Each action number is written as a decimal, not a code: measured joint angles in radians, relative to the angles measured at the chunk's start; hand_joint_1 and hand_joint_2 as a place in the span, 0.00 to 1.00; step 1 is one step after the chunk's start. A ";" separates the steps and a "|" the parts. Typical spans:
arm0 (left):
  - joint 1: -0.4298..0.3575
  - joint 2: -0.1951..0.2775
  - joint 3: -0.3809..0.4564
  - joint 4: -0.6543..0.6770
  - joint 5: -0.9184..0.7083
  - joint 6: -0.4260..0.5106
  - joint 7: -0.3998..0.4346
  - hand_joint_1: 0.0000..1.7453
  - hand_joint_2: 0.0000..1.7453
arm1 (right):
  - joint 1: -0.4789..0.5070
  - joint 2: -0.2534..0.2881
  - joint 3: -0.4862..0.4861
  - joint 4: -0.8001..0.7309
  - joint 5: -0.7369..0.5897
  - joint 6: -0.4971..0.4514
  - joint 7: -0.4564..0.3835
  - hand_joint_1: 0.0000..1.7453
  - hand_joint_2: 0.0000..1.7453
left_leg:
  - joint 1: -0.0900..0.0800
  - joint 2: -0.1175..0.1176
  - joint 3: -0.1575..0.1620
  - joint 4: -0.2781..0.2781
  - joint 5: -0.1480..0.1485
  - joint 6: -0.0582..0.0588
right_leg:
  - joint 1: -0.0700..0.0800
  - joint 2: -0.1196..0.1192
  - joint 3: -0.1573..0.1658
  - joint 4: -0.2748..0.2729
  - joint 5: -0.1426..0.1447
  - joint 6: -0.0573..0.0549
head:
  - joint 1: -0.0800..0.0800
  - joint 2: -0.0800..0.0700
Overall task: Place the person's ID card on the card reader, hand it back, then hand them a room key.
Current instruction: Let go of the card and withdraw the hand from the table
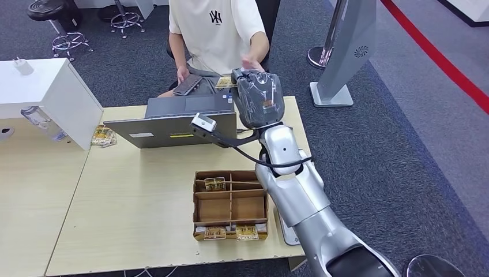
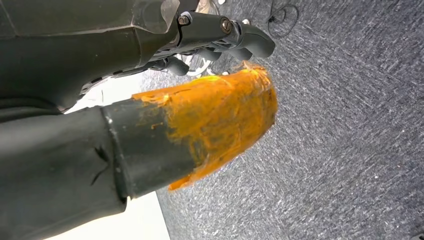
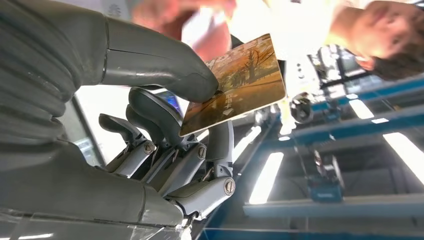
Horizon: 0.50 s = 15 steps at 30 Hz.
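While its print blurs, right robot hand (image 3: 165, 120) pinches card (image 3: 235, 82).

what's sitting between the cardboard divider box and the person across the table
An open laptop stands between the cardboard box and the person, seen in the head view.

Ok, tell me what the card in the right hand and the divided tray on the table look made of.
Card, pinched in the right hand: probably glossy plastic; it stays thin, stiff and flat, with a printed picture.
Divided tray: likely cardboard or thin wood; matte brown, with thin slotted partitions.
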State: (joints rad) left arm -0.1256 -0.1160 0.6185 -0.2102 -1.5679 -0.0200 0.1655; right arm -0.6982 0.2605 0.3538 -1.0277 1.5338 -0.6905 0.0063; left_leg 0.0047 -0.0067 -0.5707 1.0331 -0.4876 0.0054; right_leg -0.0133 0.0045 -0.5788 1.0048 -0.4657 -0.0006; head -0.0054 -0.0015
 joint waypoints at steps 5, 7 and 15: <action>-0.002 0.000 -0.014 0.000 0.000 -0.001 0.002 0.00 0.00 | -0.062 -0.010 0.004 0.110 0.019 0.000 0.060 0.70 1.00 | 0.000 0.000 0.000 0.000 0.000 0.000 | 0.000 0.000 0.000 0.000 0.000 0.000 | 0.000 0.000; -0.002 0.000 -0.017 0.000 0.000 -0.001 0.002 0.00 0.00 | -0.077 -0.016 0.011 0.140 0.019 0.000 0.084 0.21 0.75 | 0.000 0.000 0.000 0.000 0.000 0.000 | 0.000 0.000 0.000 0.000 0.000 0.000 | 0.000 0.000; -0.002 0.000 -0.019 0.000 0.002 -0.001 0.003 0.00 0.00 | -0.082 -0.039 0.027 0.191 0.007 0.000 0.126 0.00 0.00 | 0.000 0.000 0.000 0.000 0.000 0.000 | 0.000 0.000 0.000 0.000 0.000 0.000 | 0.000 0.000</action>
State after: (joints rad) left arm -0.1272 -0.1156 0.5993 -0.2102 -1.5655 -0.0206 0.1682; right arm -0.7800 0.2215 0.3803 -0.8371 1.5407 -0.6909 0.1326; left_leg 0.0046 -0.0066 -0.5708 1.0333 -0.4878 0.0055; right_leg -0.0133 0.0046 -0.5791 1.0047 -0.4658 -0.0006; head -0.0054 -0.0015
